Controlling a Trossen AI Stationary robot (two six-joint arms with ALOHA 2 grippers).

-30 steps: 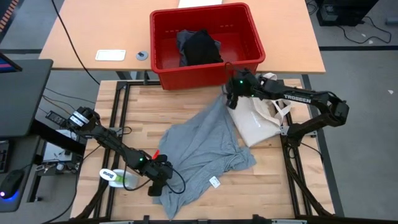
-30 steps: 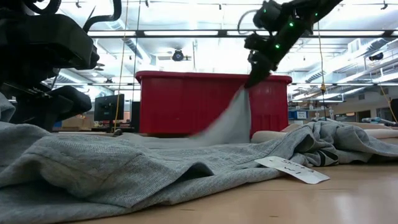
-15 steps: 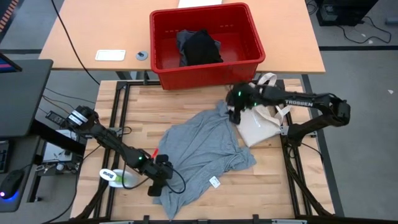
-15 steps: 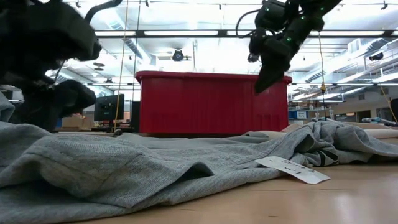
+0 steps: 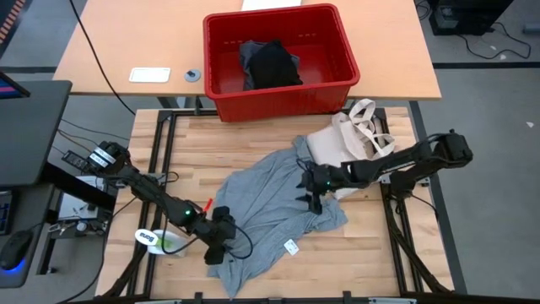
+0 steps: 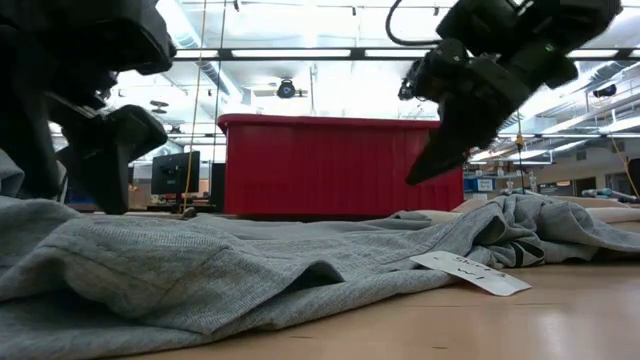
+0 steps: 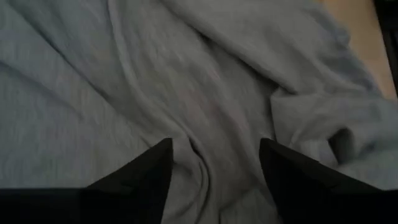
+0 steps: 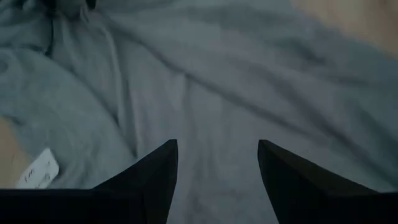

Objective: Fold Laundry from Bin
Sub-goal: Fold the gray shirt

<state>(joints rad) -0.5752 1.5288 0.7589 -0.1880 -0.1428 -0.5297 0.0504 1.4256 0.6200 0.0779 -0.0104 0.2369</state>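
Tabletop (image 5: 253, 139) — T-shirt (image 5: 270, 203) under both end effectors.

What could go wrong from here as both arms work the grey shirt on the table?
The grey T-shirt lies crumpled, its right edge bunched, so a pinch may catch two layers. The right gripper, jaws open, hovers close to the canvas tote, which touches the shirt and might get dragged along. The left gripper, jaws open, sits over the shirt's folded left edge near the table's front and could pull cloth off the table.
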